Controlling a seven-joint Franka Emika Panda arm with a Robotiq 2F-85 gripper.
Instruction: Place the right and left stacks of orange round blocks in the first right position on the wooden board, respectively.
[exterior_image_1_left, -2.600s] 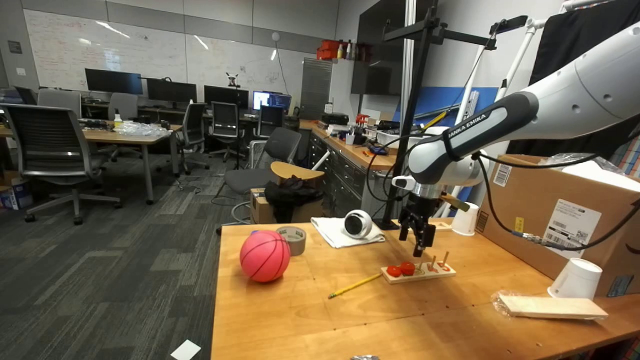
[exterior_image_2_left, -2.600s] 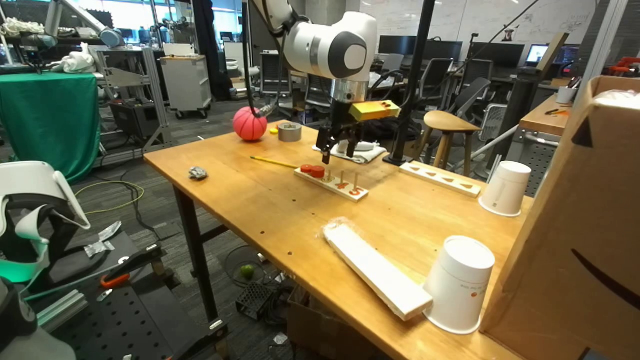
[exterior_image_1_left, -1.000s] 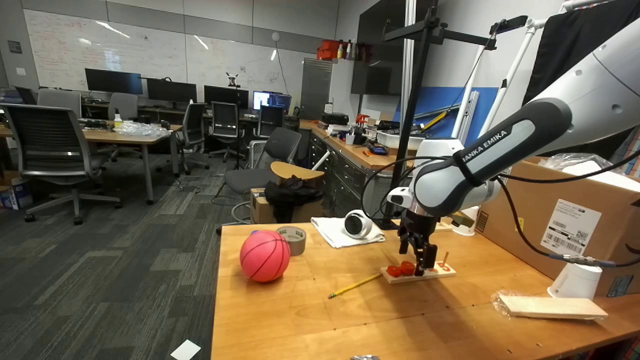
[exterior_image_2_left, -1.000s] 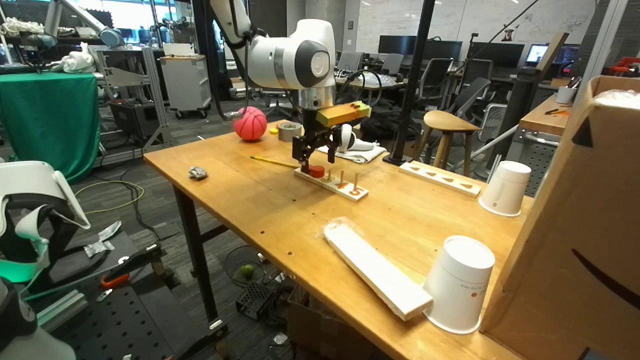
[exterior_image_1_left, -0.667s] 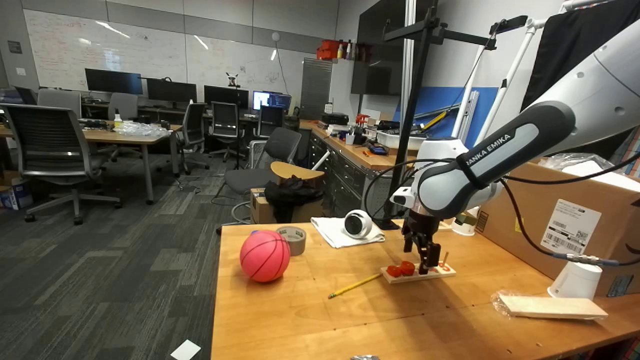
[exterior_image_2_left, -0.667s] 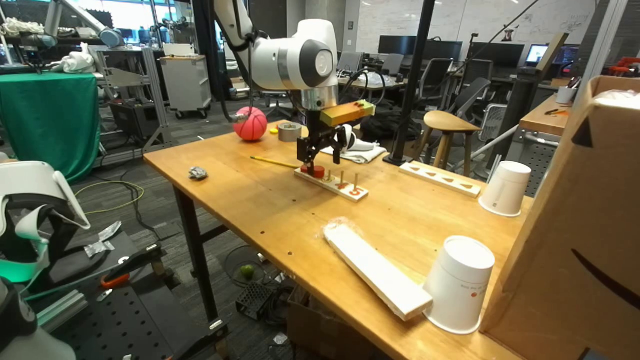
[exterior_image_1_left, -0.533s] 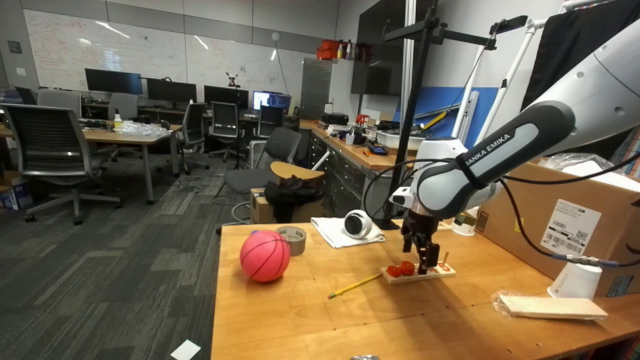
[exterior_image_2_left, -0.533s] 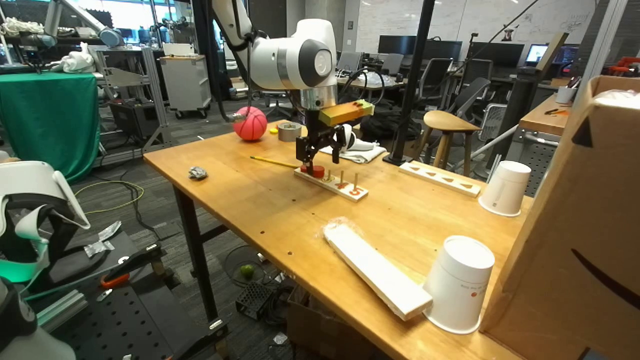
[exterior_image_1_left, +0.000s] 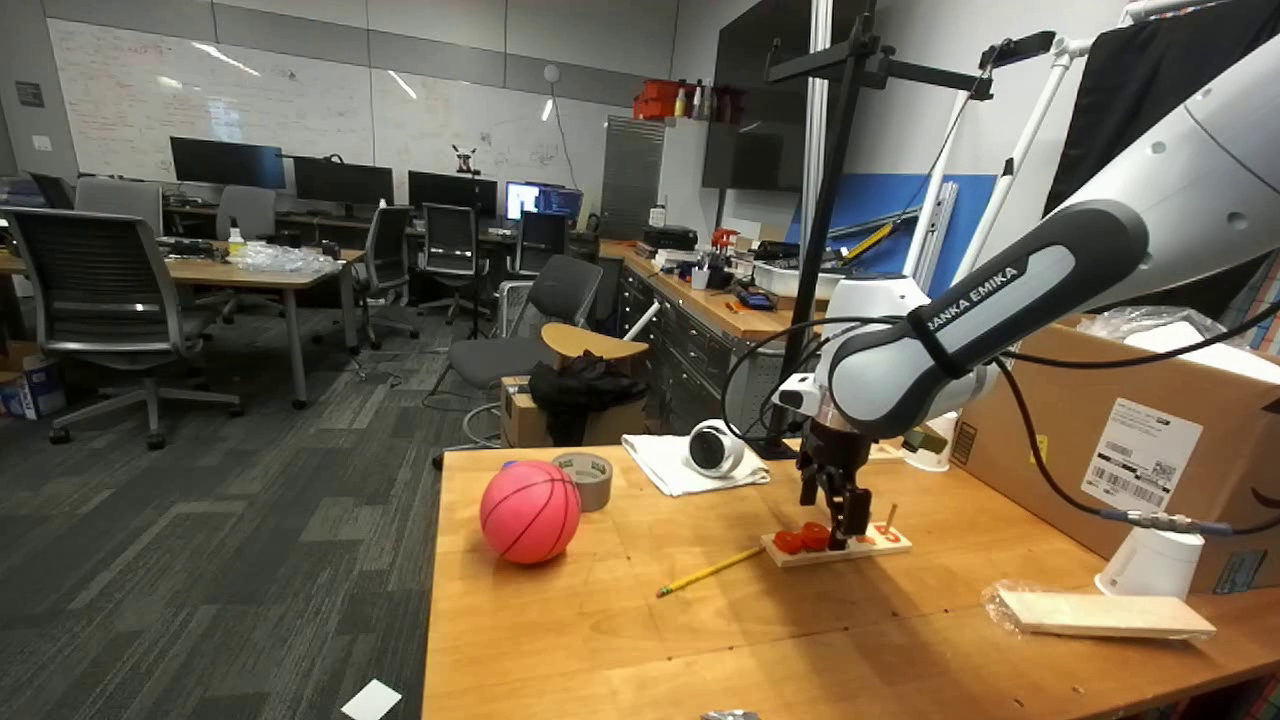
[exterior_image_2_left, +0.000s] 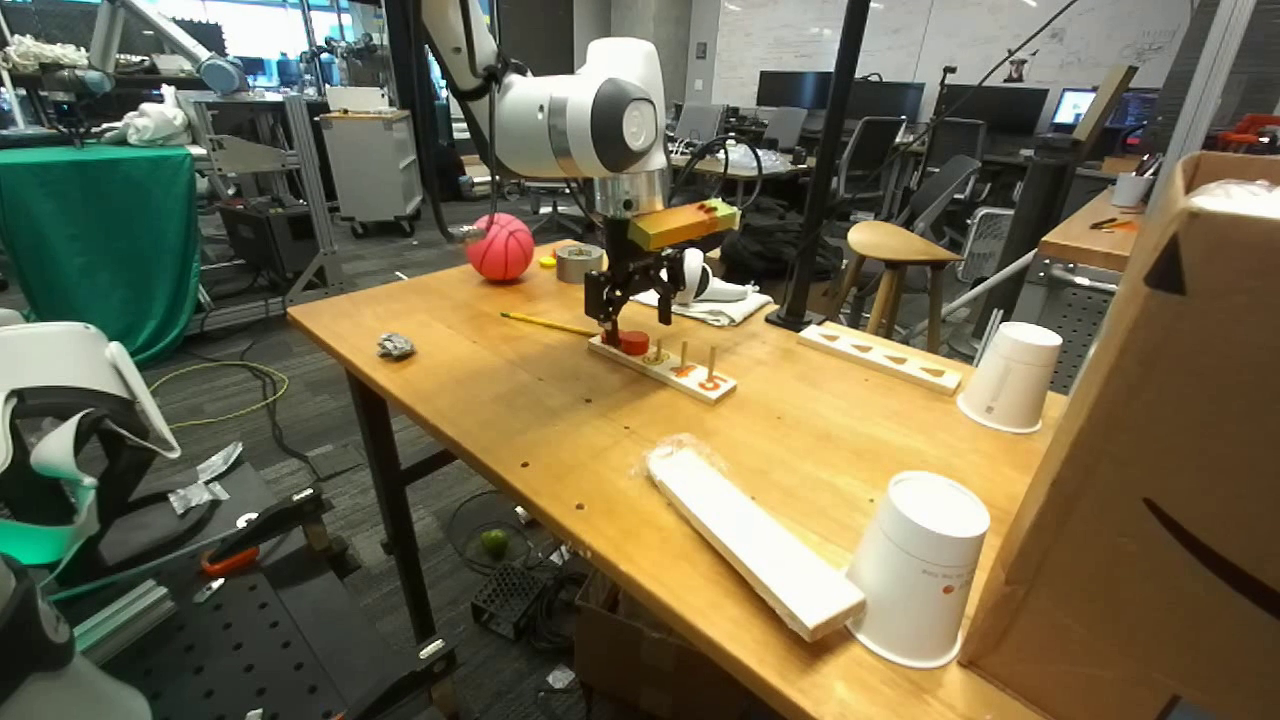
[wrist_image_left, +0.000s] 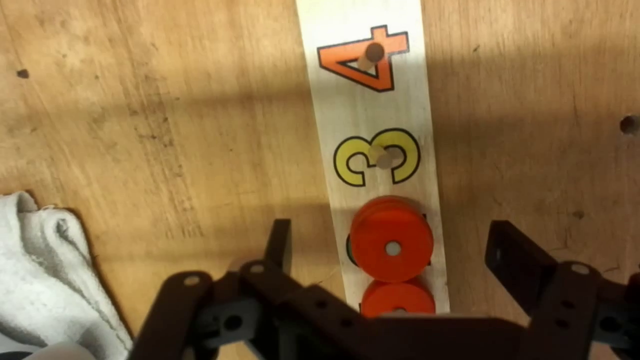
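Observation:
The pale wooden board (wrist_image_left: 370, 107) lies flat on the table, with numbers and upright pegs. A thicker stack of orange round blocks (wrist_image_left: 392, 240) sits on its second peg. A smaller orange stack (wrist_image_left: 398, 298) touches or nearly touches it on the end peg and is partly hidden by the gripper. In an exterior view both stacks show, the thicker (exterior_image_1_left: 815, 536) and the end one (exterior_image_1_left: 788, 542). Pegs 3 and 4 in the wrist view are bare. My gripper (wrist_image_left: 391, 224) is open and low over the board, one finger on each side of the stacks, touching neither. It also shows here (exterior_image_2_left: 638, 332).
A pencil (exterior_image_1_left: 708, 572) lies at the board's end. A pink ball (exterior_image_1_left: 530, 512), a tape roll (exterior_image_1_left: 590, 480) and a cloth (exterior_image_1_left: 660, 465) lie beyond. A board with triangular holes (exterior_image_2_left: 880, 358), white cups (exterior_image_2_left: 920, 570), a wrapped wooden piece (exterior_image_2_left: 750, 535) and a cardboard box (exterior_image_1_left: 1120, 430) stand around.
Since 2.6 s ago my gripper has moved sideways over the board, to the stacks' end. In the last half second it shifted slightly left in both exterior views. The stacks and board have not moved.

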